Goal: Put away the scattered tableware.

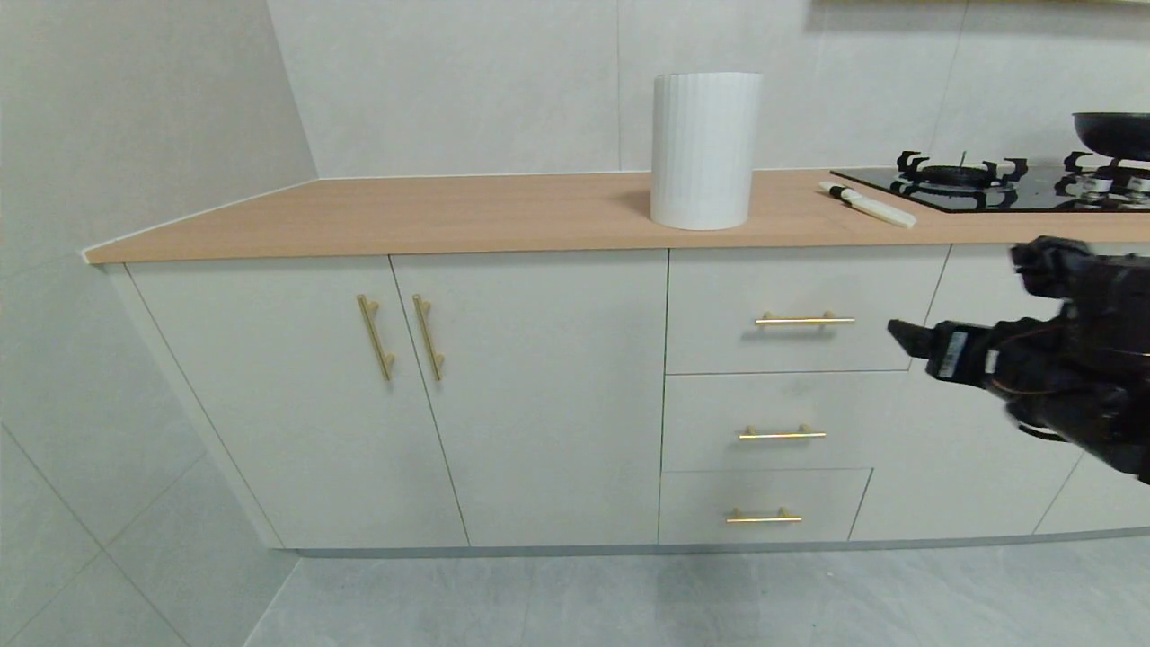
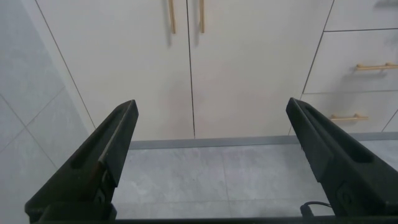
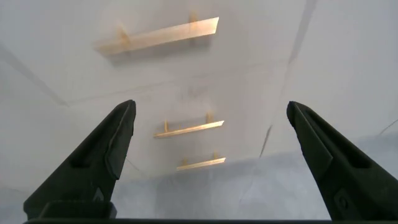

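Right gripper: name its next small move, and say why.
Probably ease the right gripper forward onto the handle of the top drawer: the gripper is open and faces it, the drawer is shut, and a utensil lies out on the counter.

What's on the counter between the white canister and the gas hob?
One white utensil, flat on the counter, nearer the gas hob than the white canister; seen in the head view.

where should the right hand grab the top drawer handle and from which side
Grip the middle of the top drawer handle, between its two posts, coming straight at the drawer front. It is a thin horizontal bar standing off that front, so one finger probably goes above, one below. The open right hand sits off to its right.
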`<state>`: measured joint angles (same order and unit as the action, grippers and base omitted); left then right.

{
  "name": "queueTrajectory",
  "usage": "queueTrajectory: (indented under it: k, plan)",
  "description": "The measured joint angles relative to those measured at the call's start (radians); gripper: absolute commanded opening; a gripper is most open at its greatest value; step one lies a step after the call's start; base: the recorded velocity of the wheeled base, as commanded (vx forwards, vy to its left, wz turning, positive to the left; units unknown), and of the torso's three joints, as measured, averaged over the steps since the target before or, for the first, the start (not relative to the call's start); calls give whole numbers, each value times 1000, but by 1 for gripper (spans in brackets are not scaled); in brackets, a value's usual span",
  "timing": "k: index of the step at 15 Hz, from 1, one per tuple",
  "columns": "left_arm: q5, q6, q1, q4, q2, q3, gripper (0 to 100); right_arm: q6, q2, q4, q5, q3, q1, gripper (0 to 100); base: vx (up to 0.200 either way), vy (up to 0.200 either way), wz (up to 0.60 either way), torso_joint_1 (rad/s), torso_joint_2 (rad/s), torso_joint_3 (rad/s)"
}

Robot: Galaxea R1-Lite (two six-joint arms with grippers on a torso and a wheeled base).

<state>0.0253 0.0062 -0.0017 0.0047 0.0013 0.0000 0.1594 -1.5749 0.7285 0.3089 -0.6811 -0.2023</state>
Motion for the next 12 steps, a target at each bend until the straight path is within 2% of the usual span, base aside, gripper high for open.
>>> queueTrajectory:
  k: [4,8,12]
  plan:
    - [0,0,0,0,0,0,100,-148,464,-99,1,197,7,100,0,0,0,0,0,0]
    - [0,0,0,0,0,0,100,-293,916,-441,18,250,15,100,0,0,0,0,0,0]
    - [1,0,0,0,0,0,100,-404,1289,-723,73,263,74,100,0,0,0,0,0,0]
